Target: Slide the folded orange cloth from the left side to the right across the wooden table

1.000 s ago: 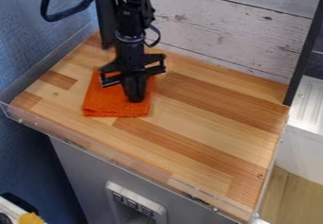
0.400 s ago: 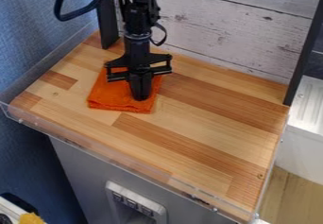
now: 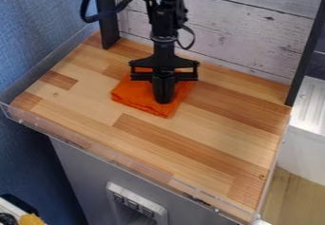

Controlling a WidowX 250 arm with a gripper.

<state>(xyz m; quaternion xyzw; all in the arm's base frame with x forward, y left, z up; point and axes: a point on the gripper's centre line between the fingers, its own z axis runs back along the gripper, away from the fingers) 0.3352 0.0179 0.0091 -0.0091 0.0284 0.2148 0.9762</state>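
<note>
Orange cloth (image 3: 136, 96): lies on the wooden tabletop (image 3: 209, 138), toward its back left; one corner points to the front, and its middle is partly hidden under the gripper (image 3: 163, 98).
Gripper state: narrow, fingers together, hanging upright with the tips down at the cloth. Whether a fold is pinched between them cannot be told.
Arm (image 3: 164, 24): comes in from the top edge, above the cloth; black cable (image 3: 86, 8) loops out on the left of the view.
Risk, bunching: with tips pressed into soft fabric, any sideways travel could ruck it into ridges or turn it askew. Likely cause: contact at one small patch, the outer corners unheld.
Risk, slip: if no fold is caught, a lift could leave the cloth behind; a shallow pinch could take only the top layer and open the folds.
Risk, load: too much downward push could scrape the tips on the wood, since the fabric looks thin as padding.
Cloth, material: matt, soft-looking, slightly crinkled; roughly four-sided, apparently folded, edges a little wavy.
Tabletop, material: smooth wood strips, pale and reddish-brown, joined in staggered blocks.
Rim (image 3: 114, 161): clear, hard, straight-edged, along the front.
Back wall (image 3: 222, 20): whitewashed boards with dark knots and long seams.
Side wall (image 3: 38, 29): blue, finely textured.
Posts: black, straight, narrow; left post (image 3: 107, 20), right post (image 3: 306, 53).
</note>
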